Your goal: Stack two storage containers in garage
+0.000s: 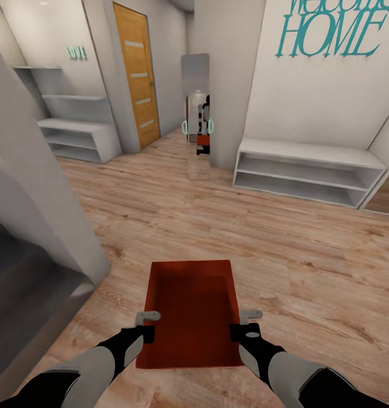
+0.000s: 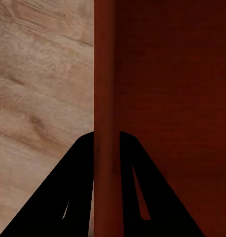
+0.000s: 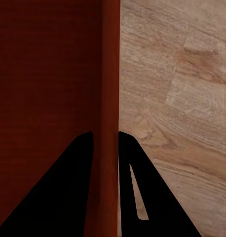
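Observation:
One orange-red storage container (image 1: 191, 309) hangs level in front of me above the light wood-plank floor, carried by both arms. My left gripper (image 1: 147, 318) is shut on its left wall, and the left wrist view has that wall (image 2: 104, 98) running between the two dark fingers (image 2: 68, 192). My right gripper (image 1: 248, 317) is shut on the right wall, seen as a red strip (image 3: 110, 89) between its fingers (image 3: 142, 187). The container's inside is bare. An orange-wood door (image 1: 136, 73) with four pale slits stands shut at the back left.
A grey wall corner (image 1: 41, 187) juts in close on the left. A tall mirror (image 1: 197, 116) stands ahead, reflecting me. White low shelves sit at the back left (image 1: 75, 136) and along the right wall (image 1: 307, 173) under teal "HOME" lettering.

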Robot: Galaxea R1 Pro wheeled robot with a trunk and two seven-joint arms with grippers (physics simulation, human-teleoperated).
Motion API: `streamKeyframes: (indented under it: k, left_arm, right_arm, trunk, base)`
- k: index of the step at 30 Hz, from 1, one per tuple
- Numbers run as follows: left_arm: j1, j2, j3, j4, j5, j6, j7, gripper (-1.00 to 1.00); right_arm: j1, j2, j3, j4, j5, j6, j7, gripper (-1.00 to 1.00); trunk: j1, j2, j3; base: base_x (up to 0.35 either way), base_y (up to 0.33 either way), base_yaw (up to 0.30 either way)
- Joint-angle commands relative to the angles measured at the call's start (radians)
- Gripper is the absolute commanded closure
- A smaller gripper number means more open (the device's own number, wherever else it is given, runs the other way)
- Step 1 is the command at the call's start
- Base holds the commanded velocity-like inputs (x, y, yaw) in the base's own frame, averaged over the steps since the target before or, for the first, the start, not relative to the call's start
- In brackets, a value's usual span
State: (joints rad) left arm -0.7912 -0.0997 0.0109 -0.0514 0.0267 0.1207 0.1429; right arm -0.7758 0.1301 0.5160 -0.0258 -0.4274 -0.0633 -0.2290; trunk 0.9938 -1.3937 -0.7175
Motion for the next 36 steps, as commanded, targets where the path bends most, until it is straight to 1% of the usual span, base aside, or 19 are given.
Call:
streamKeyframes:
  k: [1, 36]
  left_arm:
    - [0.0, 0.024, -0.02, -0.005, -0.01, -0.016, 0.009, 1.0]
    - [0.0, 0.024, -0.02, -0.005, -0.01, -0.016, 0.009, 1.0]
  right_arm:
    - [0.0, 0.0, -0.001, 0.017, -0.022, -0.004, -0.003, 1.0]
    - [0.0, 0.0, -0.001, 0.017, -0.022, -0.003, -0.003, 1.0]
  trunk:
    - [0.001, 0.0, -0.001]
    - [0.001, 0.0, -0.001]
  base:
    - [0.322, 0.0, 0.0]
    - [0.323, 0.0, 0.0]
